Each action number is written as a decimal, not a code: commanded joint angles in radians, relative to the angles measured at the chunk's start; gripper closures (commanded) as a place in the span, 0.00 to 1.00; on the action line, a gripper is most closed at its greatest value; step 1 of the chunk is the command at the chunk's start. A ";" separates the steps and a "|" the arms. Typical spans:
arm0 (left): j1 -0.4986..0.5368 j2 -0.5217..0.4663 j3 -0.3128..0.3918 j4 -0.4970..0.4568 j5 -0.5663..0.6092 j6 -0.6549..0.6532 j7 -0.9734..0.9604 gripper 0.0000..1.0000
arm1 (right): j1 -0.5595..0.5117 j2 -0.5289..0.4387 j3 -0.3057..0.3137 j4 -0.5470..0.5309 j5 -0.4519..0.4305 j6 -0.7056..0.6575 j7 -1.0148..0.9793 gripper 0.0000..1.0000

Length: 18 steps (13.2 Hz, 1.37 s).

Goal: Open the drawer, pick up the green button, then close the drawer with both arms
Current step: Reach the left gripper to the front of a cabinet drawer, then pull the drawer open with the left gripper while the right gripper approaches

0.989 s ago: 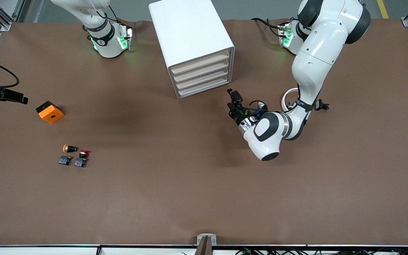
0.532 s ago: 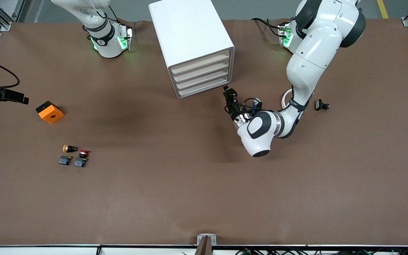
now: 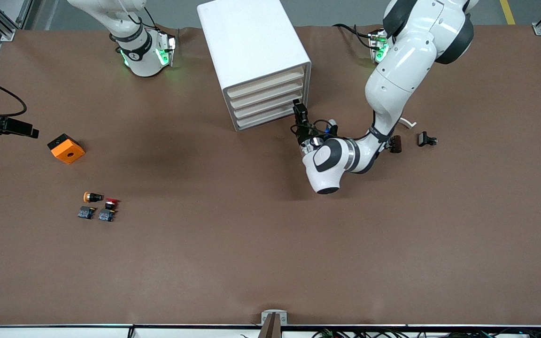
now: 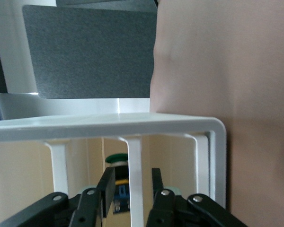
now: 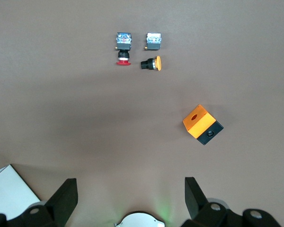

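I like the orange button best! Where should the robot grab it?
By its black body, coming straight down from above. The orange-capped button lies on its side, so the body's two sides are free for the fingers, while the wider round cap would probably slip. One blue block lies close by, so the fingers need care there.

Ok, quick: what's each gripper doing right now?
Left gripper: open, fingers either side of a drawer cabinet front bar, holding nothing.
Right gripper: open, empty, arm waiting above the table.
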 commanded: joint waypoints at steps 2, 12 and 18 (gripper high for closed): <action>-0.017 -0.006 -0.003 -0.033 -0.017 -0.016 -0.012 0.62 | -0.010 0.002 0.004 -0.002 0.009 0.001 0.014 0.00; -0.081 -0.007 -0.023 -0.062 -0.017 -0.017 -0.017 0.80 | -0.012 -0.001 0.008 -0.022 0.012 0.012 0.078 0.00; -0.049 -0.006 -0.026 -0.052 -0.016 -0.017 -0.012 0.93 | 0.056 -0.004 0.011 -0.016 0.012 0.012 0.195 0.00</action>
